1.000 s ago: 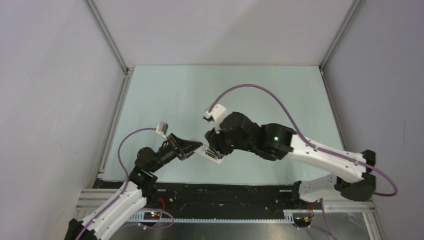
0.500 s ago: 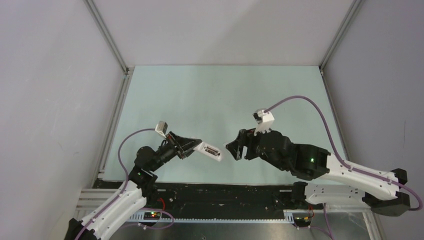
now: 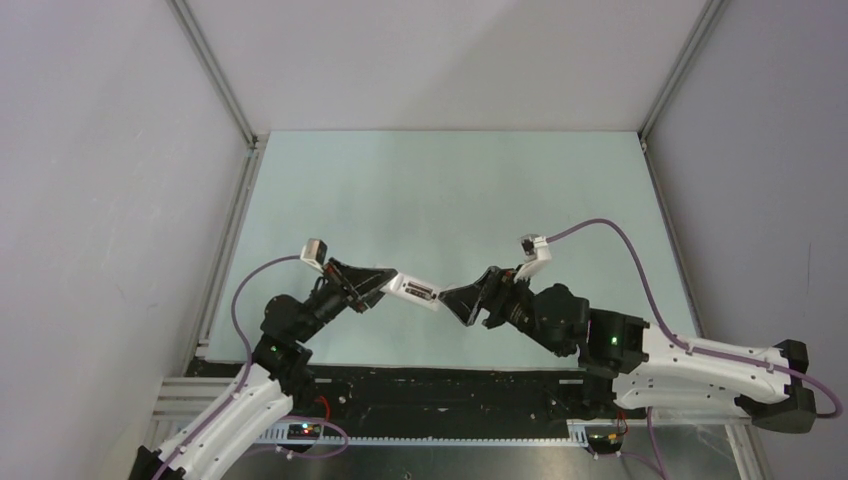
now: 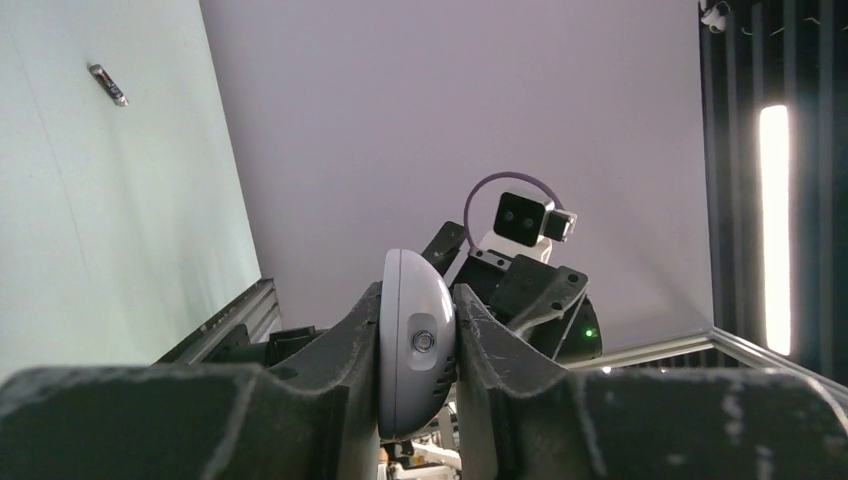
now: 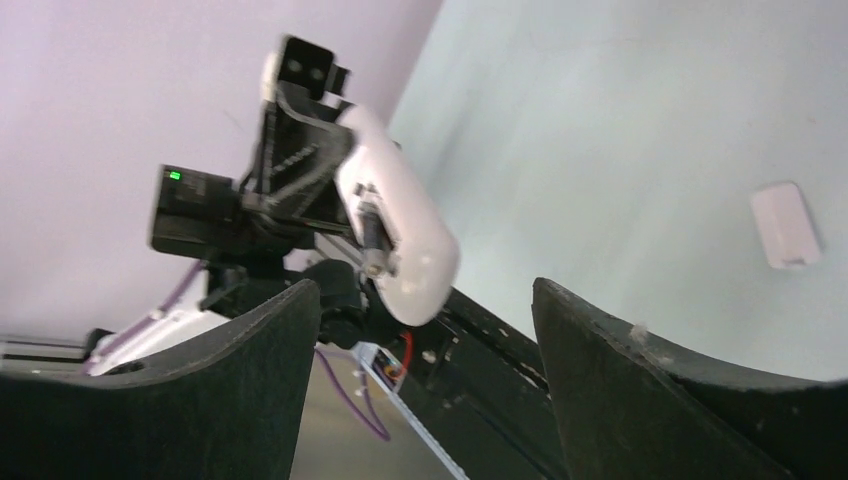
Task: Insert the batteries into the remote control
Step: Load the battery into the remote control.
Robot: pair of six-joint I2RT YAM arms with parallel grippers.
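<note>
Two fingers of the left gripper (image 3: 378, 284) are clamped on the sides of the small white oblong plastic remote control (image 3: 414, 293), held out over the pale green table (image 3: 450, 190) with its battery bay upward. The right gripper (image 3: 462, 303) sits just beside its free end, jaws wide apart, holding nothing. One tiny dark cylindrical battery (image 4: 105, 84) and a small flat white cover piece (image 5: 787, 226) lie on the table

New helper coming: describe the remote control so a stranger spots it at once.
Follow the left arm over the pale green mat. The remote control is the white oblong clamped in its fingers, unlike the small flat cover lying there.
</note>
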